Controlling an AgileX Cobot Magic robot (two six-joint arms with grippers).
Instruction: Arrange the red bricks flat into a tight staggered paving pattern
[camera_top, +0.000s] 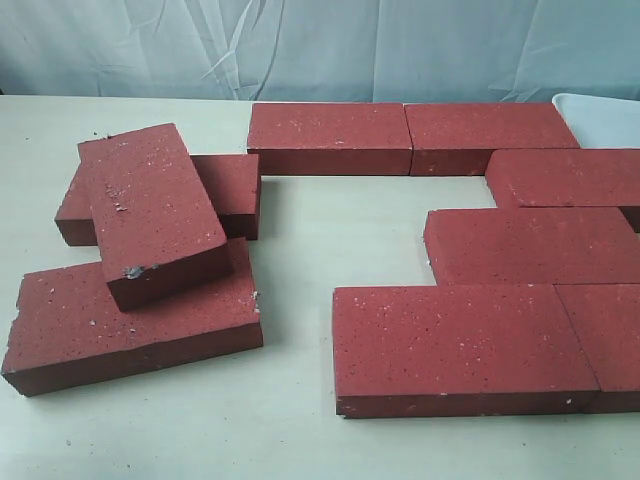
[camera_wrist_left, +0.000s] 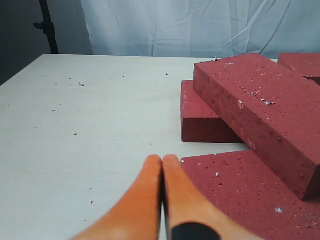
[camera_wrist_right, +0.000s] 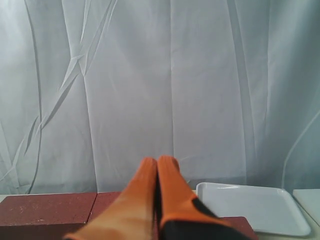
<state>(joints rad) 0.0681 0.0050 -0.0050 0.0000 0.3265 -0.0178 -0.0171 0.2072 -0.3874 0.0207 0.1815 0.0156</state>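
Note:
Several red bricks lie flat at the right in staggered rows: two at the back (camera_top: 330, 135), one on the right edge (camera_top: 565, 175), one below it (camera_top: 530, 243), two in front (camera_top: 460, 345). At the left a loose pile has one brick (camera_top: 150, 210) tilted on top of two others (camera_top: 130, 325). Neither gripper shows in the exterior view. My left gripper (camera_wrist_left: 162, 159) is shut and empty, hovering by the corner of the lower pile brick (camera_wrist_left: 240, 187). Raised above the back bricks (camera_wrist_right: 47, 209), my right gripper (camera_wrist_right: 157, 161) is shut and empty.
A white tray (camera_top: 600, 118) sits at the back right corner, behind the laid bricks. Brick crumbs speckle the pale table (camera_wrist_left: 80, 125). A wrinkled white curtain (camera_wrist_right: 165, 75) hangs behind the table. A dark stand (camera_wrist_left: 46, 25) rises at the far left.

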